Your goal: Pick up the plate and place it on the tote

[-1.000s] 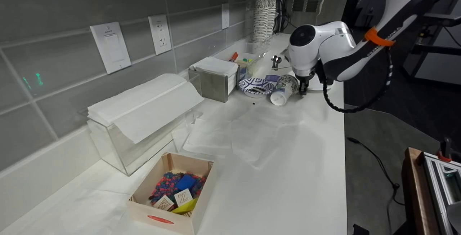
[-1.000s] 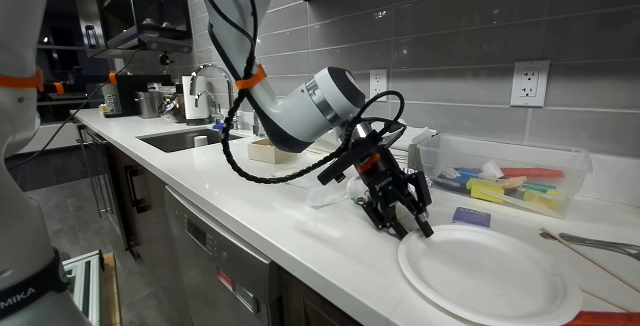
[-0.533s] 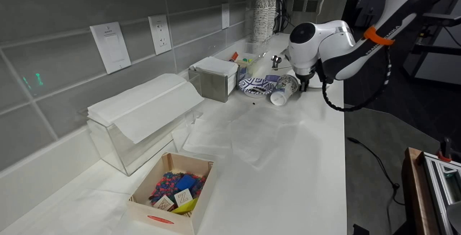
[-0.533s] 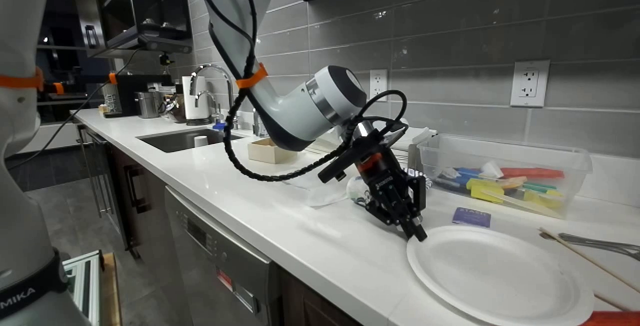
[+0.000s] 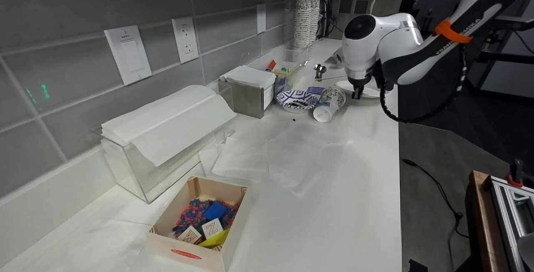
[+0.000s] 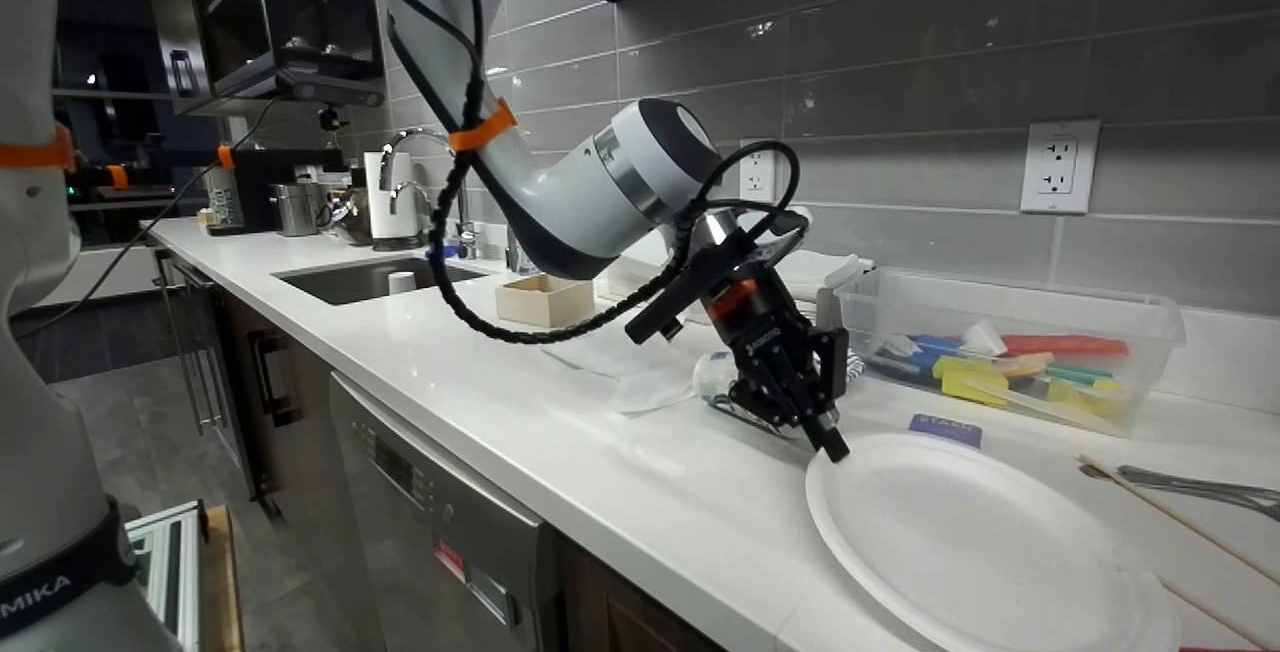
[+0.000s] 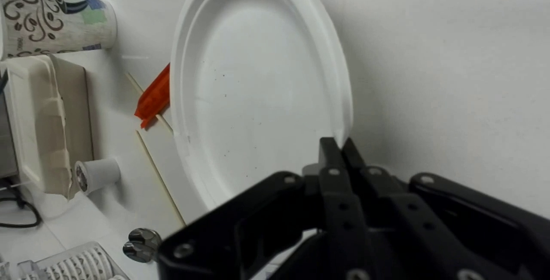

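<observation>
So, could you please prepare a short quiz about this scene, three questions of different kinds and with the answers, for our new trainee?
1. Multiple choice. In the wrist view, what is held between the fingertips of the black two-finger gripper?
A. a thin wooden stick
B. the rim of the shallow white rounded plate
C. a stack of paper cups

2. True or false. In an exterior view, the patterned white disposable cup near the gripper lies on its side.

3. Fill in. The printed oval on the outside of the pale wooden open-topped box is coloured ___.

Key:
1. B
2. True
3. Red
</observation>
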Robot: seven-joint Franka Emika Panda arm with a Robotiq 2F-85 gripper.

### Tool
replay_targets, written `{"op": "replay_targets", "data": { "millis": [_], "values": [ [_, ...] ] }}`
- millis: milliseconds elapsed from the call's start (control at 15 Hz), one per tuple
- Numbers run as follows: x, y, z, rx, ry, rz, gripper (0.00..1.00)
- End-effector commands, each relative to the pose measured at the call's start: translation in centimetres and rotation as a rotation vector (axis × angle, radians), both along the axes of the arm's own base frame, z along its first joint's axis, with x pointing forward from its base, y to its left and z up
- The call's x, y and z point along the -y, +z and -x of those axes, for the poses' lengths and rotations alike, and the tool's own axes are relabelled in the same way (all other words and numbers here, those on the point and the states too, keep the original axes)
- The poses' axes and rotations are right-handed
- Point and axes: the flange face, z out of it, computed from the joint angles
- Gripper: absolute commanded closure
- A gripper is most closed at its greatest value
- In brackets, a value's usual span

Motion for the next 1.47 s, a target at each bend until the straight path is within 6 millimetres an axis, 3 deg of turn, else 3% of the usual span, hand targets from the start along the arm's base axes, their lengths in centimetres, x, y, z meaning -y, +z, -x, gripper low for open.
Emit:
{"op": "replay_targets", "data": {
  "millis": [0,600,933,1000,1133,1400],
  "values": [
    [-0.6,2.2,2.7,0.044,-0.047,0.022,0.99],
    [-4.0,7.2,6.0,0.204,0.021,0.167,0.99],
    [-9.5,9.5,6.8,0.298,0.270,0.351,0.99],
    [-7.5,8.8,5.6,0.248,0.212,0.296,0.99],
    [-8.3,9.2,5.6,0.265,0.227,0.300,0.96],
    [-7.6,9.0,5.7,0.257,0.213,0.300,0.99]
  ]
}}
